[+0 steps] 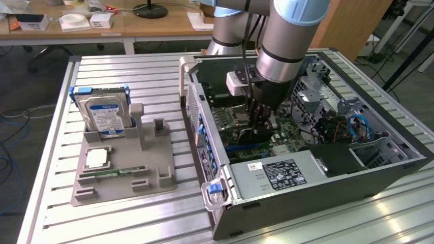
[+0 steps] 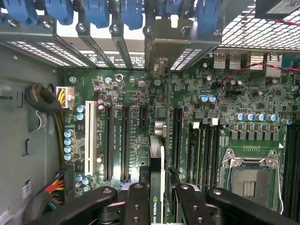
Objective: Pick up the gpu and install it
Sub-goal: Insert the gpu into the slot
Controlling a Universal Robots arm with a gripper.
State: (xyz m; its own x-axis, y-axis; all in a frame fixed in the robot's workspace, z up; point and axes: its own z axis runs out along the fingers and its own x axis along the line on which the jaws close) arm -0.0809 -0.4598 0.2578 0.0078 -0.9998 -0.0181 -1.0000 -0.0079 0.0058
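My gripper point(image 1: 259, 123) reaches down into the open computer case point(image 1: 203, 109), over the green motherboard point(image 1: 234, 124). It is shut on the gpu point(image 1: 255, 137), a thin dark card held upright. In the wrist view the gpu point(image 2: 157, 154) appears edge-on between the black fingers point(image 2: 137, 199), with my gripper point(image 2: 158, 194) clamped on both faces. The card's pale metal bracket point(image 2: 157, 51) stands at the case's rear slot openings. The card stands over a long black expansion slot point(image 2: 176, 136). I cannot tell whether its edge is seated in the slot.
A grey fixture point(image 1: 122, 175) on the slatted table holds a silver hard drive point(image 1: 105, 117), a processor chip point(image 1: 97, 158) and a green memory stick point(image 1: 112, 173). Inside the case are the CPU socket point(image 2: 251, 180), blue slot latches point(image 2: 98, 11), cable bundles point(image 2: 49, 101) and a power supply point(image 1: 281, 175).
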